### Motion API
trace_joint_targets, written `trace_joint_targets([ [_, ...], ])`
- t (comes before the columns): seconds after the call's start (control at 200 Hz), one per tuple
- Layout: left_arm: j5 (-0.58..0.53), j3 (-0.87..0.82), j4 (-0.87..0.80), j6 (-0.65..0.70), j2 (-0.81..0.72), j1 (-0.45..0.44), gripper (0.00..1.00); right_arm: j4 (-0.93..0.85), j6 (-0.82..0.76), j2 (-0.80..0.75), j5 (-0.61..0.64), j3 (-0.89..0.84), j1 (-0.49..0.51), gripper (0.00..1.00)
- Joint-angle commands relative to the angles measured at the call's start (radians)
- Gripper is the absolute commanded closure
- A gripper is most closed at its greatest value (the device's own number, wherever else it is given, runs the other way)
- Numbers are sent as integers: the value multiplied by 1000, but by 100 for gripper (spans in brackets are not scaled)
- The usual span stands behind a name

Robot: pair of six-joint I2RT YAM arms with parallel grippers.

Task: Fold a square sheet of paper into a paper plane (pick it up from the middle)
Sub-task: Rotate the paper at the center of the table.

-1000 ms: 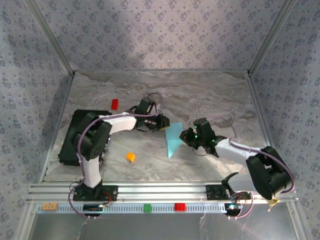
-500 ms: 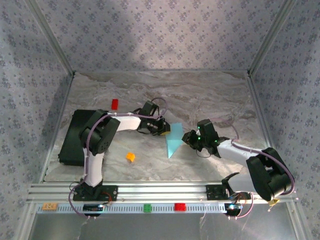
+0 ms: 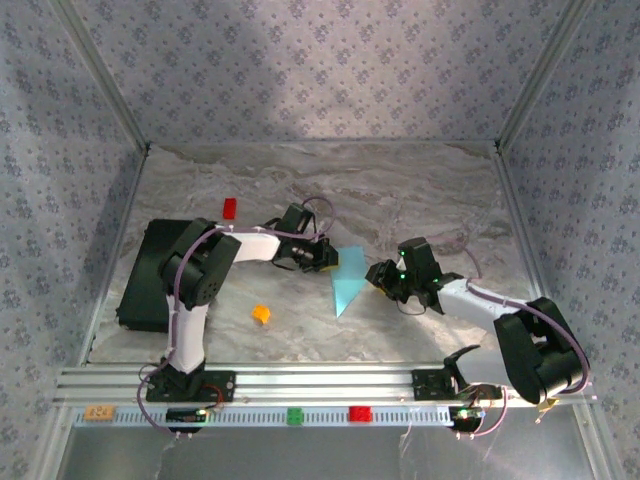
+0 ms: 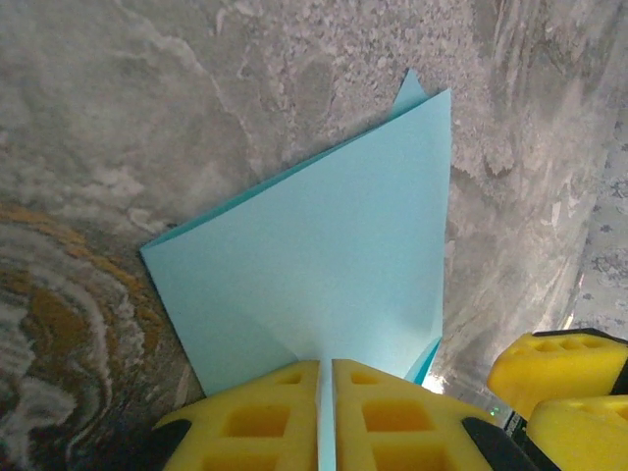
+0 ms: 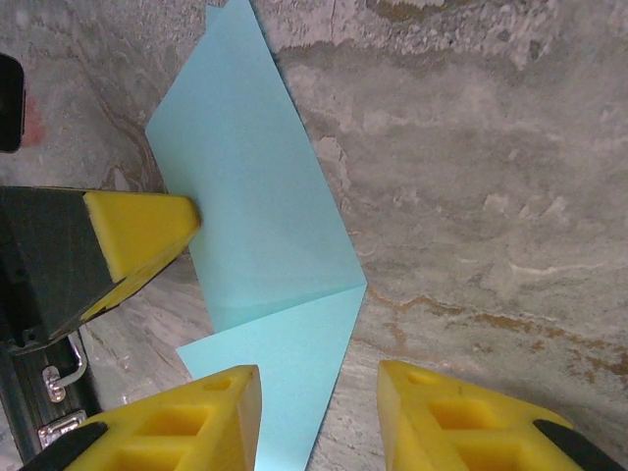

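**Top view.** You see the sheet of paper (image 3: 348,280), light blue and folded to a pointed shape, near the middle of the marbled surface (image 3: 400,190), its tip toward 6 o'clock. The left tool (image 3: 322,256) meets its 10 o'clock edge. The right tool (image 3: 378,274) stands just beside its 3 o'clock edge. At this size you cannot read either tool's jaws, nor tell whether the paper lies flat. The left arm partly covers a black slab (image 3: 135,285) at 9 o'clock. An orange block (image 3: 261,314) at 8 o'clock of the paper and a red block (image 3: 229,208) at 10 o'clock lie well apart from it.

**Left wrist view.** This view resolves the grip: the left tool is clamped on the paper, its 2 yellow fingers (image 4: 255,417) pressed together with the sheet's edge between them. A second layer peeks out at the 12 o'clock corner. The frame cuts the fingers off at 6 o'clock.

**Right wrist view.** The right tool's 2 fingers stand apart, holding nothing, and are cut off at 6 o'clock. A lower flap of the paper reaches the 7 o'clock finger; you cannot tell whether they touch. One finger of the left tool meets the sheet's 9 o'clock edge.
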Motion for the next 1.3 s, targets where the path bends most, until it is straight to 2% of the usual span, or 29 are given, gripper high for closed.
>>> trace_joint_targets([
  [0.0,69,-30,-55,36,19,-16,89,-23,-34,7,-23,6,-15,63],
  [0.18,67,-25,-61,44,12,-15,89,-64,-110,60,-44,70,-43,64],
  [0.375,52,-21,-71,46,0,-16,89,-84,-203,184,-97,168,-51,64],
  [0.78,27,-19,-67,35,-8,-15,89,-170,-270,336,-76,281,-36,64],
  [0.979,16,-18,-65,32,-12,-14,90,-180,-260,336,-73,268,-5,66],
  [1.299,26,-12,-81,45,-18,-8,90,-141,-190,240,-107,203,19,68],
])
